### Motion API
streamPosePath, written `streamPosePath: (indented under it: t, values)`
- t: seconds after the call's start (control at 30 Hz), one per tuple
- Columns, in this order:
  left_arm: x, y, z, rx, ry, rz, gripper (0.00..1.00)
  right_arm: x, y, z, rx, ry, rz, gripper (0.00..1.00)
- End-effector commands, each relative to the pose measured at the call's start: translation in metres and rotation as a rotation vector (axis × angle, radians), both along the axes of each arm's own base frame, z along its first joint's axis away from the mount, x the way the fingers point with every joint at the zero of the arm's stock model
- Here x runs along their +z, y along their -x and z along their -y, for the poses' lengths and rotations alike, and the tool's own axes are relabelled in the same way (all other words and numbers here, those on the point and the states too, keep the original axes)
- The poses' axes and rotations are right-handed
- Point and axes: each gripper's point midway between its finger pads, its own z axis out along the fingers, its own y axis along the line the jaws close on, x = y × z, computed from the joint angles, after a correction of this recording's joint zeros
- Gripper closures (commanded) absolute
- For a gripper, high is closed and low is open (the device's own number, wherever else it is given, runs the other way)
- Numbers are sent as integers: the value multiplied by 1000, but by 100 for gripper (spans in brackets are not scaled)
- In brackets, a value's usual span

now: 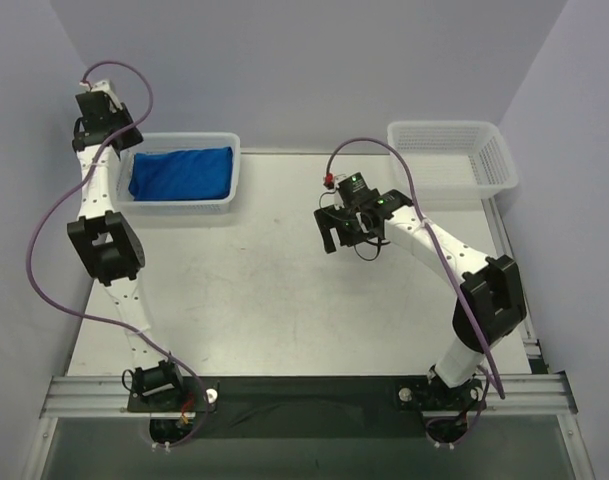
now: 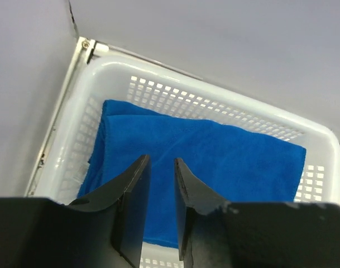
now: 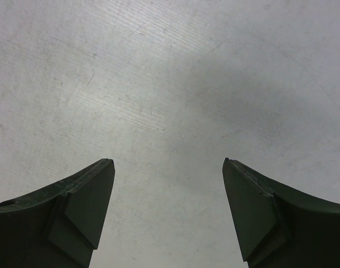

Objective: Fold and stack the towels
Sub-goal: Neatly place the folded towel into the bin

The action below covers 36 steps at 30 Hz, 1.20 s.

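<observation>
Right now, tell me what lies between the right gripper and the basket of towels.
Only bare table: the top view shows nothing on it between the right gripper and the basket holding the towels.

The left arm [image 1: 109, 250] rises from its base at the lower left of the top view, bends at an elbow on the middle left and stretches to the upper left corner. In the left wrist view the left gripper [image 2: 161, 162] has its two dark fingers close together, with only a narrow slit between them. The right arm [image 1: 484, 290] climbs from the lower right, folds at an elbow on the right side and reaches up and left toward the centre. The right gripper [image 3: 167, 161] points downward with its jaws spread wide.
</observation>
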Motion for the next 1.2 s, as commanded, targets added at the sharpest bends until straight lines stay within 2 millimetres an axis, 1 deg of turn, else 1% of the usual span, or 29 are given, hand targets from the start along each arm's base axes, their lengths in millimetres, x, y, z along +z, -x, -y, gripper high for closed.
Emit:
streamPosePath:
  t: [0.0,0.03,0.07,0.13,0.17,0.2,0.27,0.33,0.37,0.43,0.47,0.57,0.63,0.77,0.87,0.9,0.93,1.0,1.03,1.07,1.1,1.13,1.17]
  values:
    - [-33,-18,4,-9,52,3,66,-2,6,18,-69,29,-12,20]
    - [-37,-20,3,-4,49,2,67,-5,6,20,-77,33,-20,21]
    - [-49,-23,2,0,53,-13,69,-6,6,21,-82,35,-23,21]
    - [-55,-27,-1,13,55,-14,73,-6,4,22,-92,33,-24,21]
    - [-62,-29,0,12,60,-21,74,-7,3,22,-100,32,-26,21]
    - [-63,-31,2,12,60,-13,75,-7,2,22,-103,30,-27,20]
    - [-70,-33,3,17,50,-23,77,-7,-2,21,-111,29,-27,21]
    - [-75,-34,-2,36,19,-28,78,-8,-4,21,-117,28,-32,21]
    - [-80,-34,-2,40,14,-34,77,-9,-6,21,-122,28,-35,21]
    - [-82,-39,-10,62,-6,-21,78,-8,-8,20,-129,20,-36,21]
    - [-87,-43,-15,73,-13,-15,77,-10,-10,20,-134,21,-43,21]
    - [-100,-50,-21,87,-27,-10,78,-10,-12,18,-138,21,-46,21]
    - [-100,-55,-23,88,-33,12,78,-8,-15,18,-143,18,-44,21]
    - [-103,-69,-26,81,-40,72,78,-10,-17,17,-149,24,-54,21]
    - [-99,-75,-29,79,-42,112,78,-10,-17,17,-153,25,-55,21]
    - [-98,-77,-27,64,-40,122,78,-10,-17,17,-154,24,-56,21]
    - [-92,-79,-28,61,-43,139,77,-10,-16,17,-156,23,-55,21]
    - [-76,-82,-27,44,-49,177,68,-11,-14,20,-156,29,-56,21]
    - [-70,-82,-26,34,-47,189,66,-7,-14,20,-158,26,-47,21]
    - [-54,-82,-25,29,-51,213,61,-9,-10,21,-156,30,-51,21]
    - [-46,-81,-25,30,-49,225,57,-9,-9,23,-156,34,-49,21]
    - [-36,-80,-23,20,-45,238,55,-6,-8,25,-159,35,-41,21]
    - [-20,-77,-21,16,-48,258,53,-6,-7,26,-161,35,-41,21]
